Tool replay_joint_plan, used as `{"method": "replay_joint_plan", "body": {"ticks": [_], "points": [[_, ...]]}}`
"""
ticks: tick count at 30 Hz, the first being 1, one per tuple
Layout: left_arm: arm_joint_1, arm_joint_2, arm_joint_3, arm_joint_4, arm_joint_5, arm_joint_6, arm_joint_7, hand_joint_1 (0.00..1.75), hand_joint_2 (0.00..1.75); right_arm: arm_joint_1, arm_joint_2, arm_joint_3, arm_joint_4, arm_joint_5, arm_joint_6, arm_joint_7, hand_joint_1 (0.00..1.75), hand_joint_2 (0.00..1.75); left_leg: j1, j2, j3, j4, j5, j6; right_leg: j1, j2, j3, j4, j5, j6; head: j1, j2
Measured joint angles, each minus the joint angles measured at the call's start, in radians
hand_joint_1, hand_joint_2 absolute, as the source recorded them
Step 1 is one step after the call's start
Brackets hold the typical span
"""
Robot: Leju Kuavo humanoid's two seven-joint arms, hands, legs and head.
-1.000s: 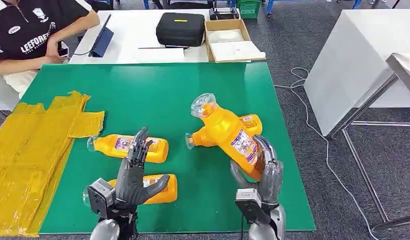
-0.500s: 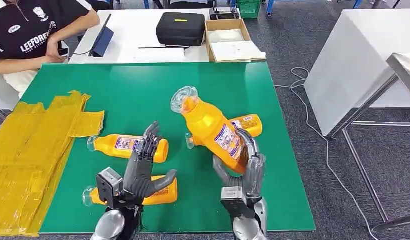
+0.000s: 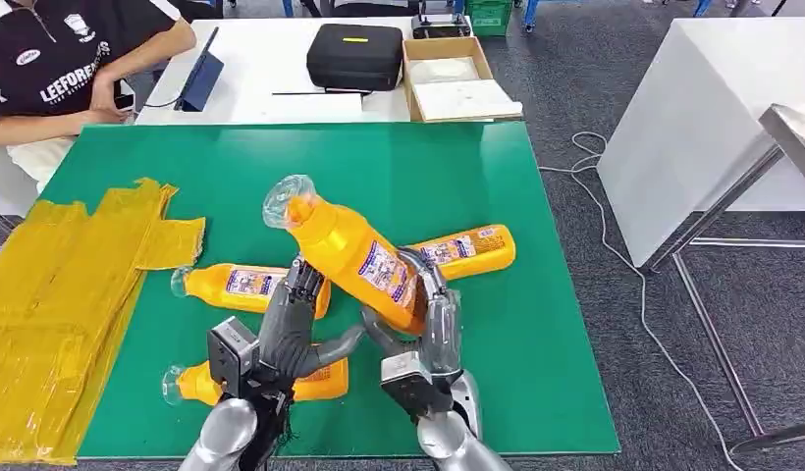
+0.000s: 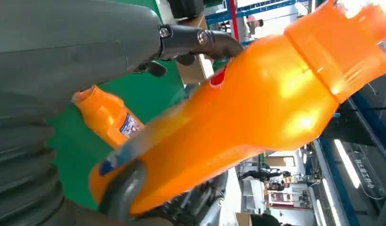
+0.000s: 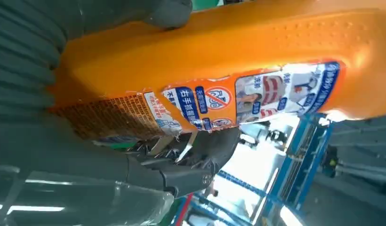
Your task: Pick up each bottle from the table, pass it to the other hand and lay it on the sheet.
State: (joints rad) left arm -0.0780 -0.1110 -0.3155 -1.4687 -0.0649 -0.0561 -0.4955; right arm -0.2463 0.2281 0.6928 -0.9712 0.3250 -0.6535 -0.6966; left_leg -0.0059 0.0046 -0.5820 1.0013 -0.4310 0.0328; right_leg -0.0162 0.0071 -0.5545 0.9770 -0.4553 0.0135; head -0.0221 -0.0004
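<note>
My right hand [image 3: 425,329] grips an orange bottle [image 3: 351,252] by its base, above the green table [image 3: 536,324], tilted with its clear cap up and to the left. The right wrist view has its label [image 5: 257,89] close up under my fingers [image 5: 196,162]. Just left of it, my left hand [image 3: 289,334] is raised with fingers spread and the thumb pointing at the bottle; the held bottle [image 4: 247,113] looms right before it. Three more orange bottles lie on the table: one [image 3: 243,286] behind my left hand, one [image 3: 320,379] under it, one [image 3: 467,245] behind the right hand. The yellow sheet [image 3: 55,294] covers the table's left side.
A person [image 3: 55,59] sits at the far left corner beside a tablet. A black case [image 3: 355,56] and a cardboard box [image 3: 456,78] stand on the white table behind. A white table [image 3: 713,108] and a cable on the floor lie to the right.
My right hand has carried the bottle leftward and tilted it further over, up to my left hand. My left hand has shifted slightly right and stays spread.
</note>
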Motion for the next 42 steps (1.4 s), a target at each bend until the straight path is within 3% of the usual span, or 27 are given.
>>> {"method": "replay_joint_plan", "body": {"ticks": [13, 23, 31, 32, 33, 34, 42], "points": [[-0.02, 0.004, 0.025, 0.03, 0.025, 0.006, 0.006, 0.0, 1.75, -0.125, 0.061, 0.133, 0.274, 0.02, 0.0, 0.002, 1.75, 1.75, 0.0, 0.001, 0.0, 0.0, 0.001, -0.001, 0.0, 0.0, -0.001, 0.0, 0.0, 0.0, 0.0, 0.0], [-0.016, 0.007, 0.056, 0.057, 0.032, 0.008, 0.006, 0.0, 1.75, -0.16, 0.083, 0.14, 0.373, 0.158, -0.001, 0.011, 1.75, 1.75, 0.0, 0.001, 0.0, 0.0, 0.001, -0.001, 0.0, 0.0, -0.001, 0.0, 0.0, 0.0, 0.001, 0.0], [-0.015, 0.008, 0.071, 0.064, 0.042, 0.008, 0.008, 0.0, 1.75, -0.181, 0.086, 0.183, 0.402, 0.11, -0.002, 0.011, 1.75, 1.75, 0.0, 0.001, 0.0, 0.0, 0.001, -0.001, 0.0, 0.0, -0.001, 0.0, 0.0, 0.0, 0.0, 0.0], [-0.016, 0.008, 0.072, 0.065, 0.045, 0.008, 0.008, 0.17, 1.75, -0.182, 0.086, 0.187, 0.404, 0.109, -0.002, 0.011, 1.75, 1.75, 0.0, 0.001, 0.0, 0.0, 0.001, -0.001, 0.0, 0.0, -0.001, 0.0, 0.0, 0.0, 0.0, 0.0], [-0.017, 0.008, 0.076, 0.067, 0.05, 0.008, 0.008, 1.66, 1.75, -0.183, 0.086, 0.19, 0.407, 0.109, -0.002, 0.011, 1.75, 1.75, 0.0, 0.001, 0.0, 0.0, 0.001, -0.001, 0.0, 0.0, -0.001, 0.0, 0.0, 0.0, 0.0, 0.0], [-0.018, 0.008, 0.077, 0.068, 0.053, 0.008, 0.008, 1.75, 1.75, -0.183, 0.086, 0.194, 0.408, 0.108, -0.002, 0.011, 1.75, 1.75, 0.0, 0.001, 0.0, 0.0, 0.001, -0.001, 0.0, 0.0, -0.001, 0.0, 0.0, 0.0, 0.0, 0.0], [-0.032, 0.008, 0.084, 0.087, 0.072, 0.007, -0.002, 1.75, 1.75, -0.196, 0.087, 0.204, 0.419, 0.103, -0.002, 0.012, 1.75, 1.75, 0.0, 0.001, 0.0, 0.0, 0.001, -0.001, 0.0, 0.001, -0.001, 0.0, 0.0, 0.0, 0.0, 0.0]]}}
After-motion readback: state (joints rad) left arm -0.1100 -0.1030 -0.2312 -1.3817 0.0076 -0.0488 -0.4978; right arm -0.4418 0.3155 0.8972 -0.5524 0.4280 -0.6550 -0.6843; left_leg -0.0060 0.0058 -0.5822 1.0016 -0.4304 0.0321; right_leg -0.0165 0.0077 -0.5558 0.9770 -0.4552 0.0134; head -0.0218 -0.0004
